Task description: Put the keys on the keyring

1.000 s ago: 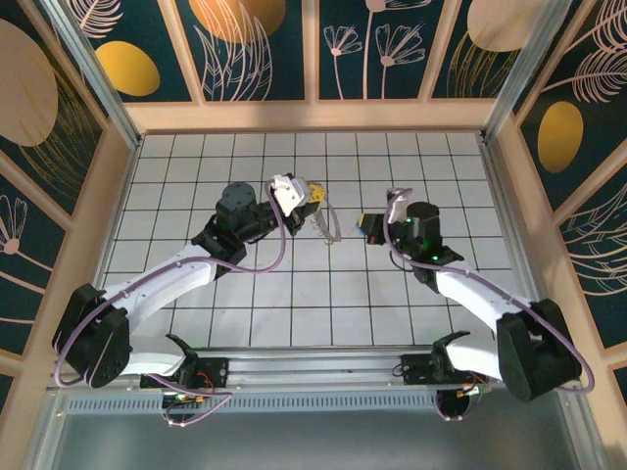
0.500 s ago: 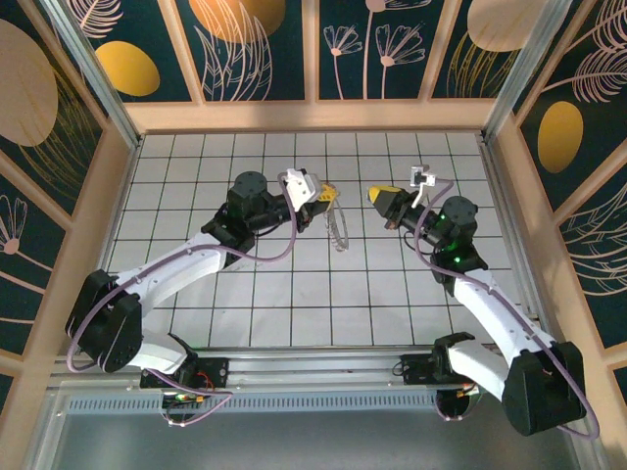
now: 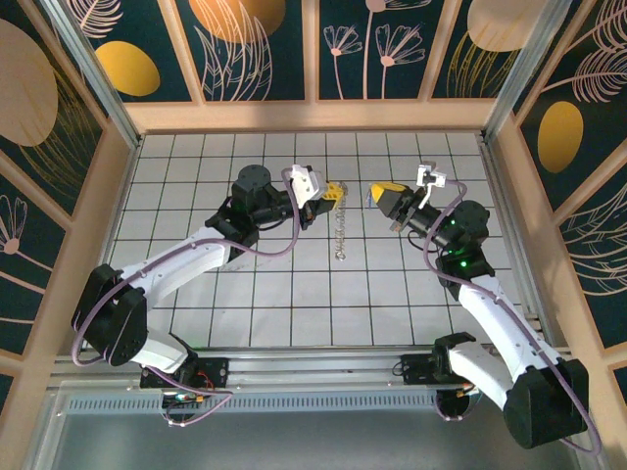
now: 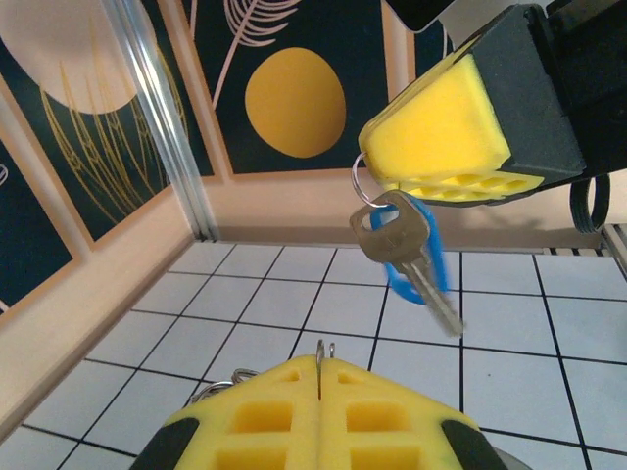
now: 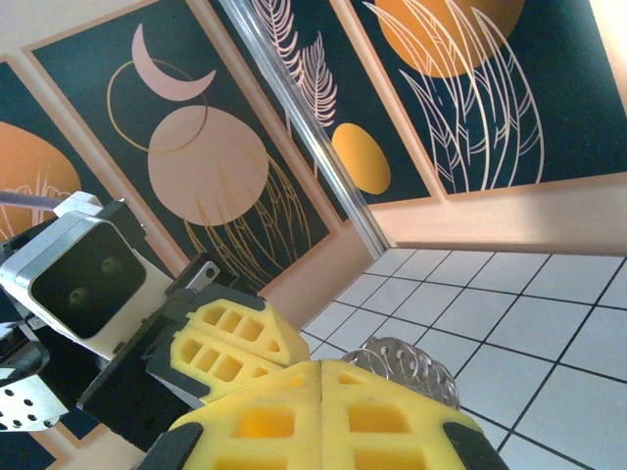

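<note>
Key (image 4: 407,253) hangs under right tool (image 3: 378,196), keyring (image 3: 340,233) under left tool (image 3: 337,195).

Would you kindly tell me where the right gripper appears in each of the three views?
Top external: right gripper right of centre, facing the left gripper.
Left wrist: upper right, yellow pads holding the keys.
Right wrist: bottom centre, its own shut pads.
Shared landmark: the left gripper, shut on the keyring.
</note>
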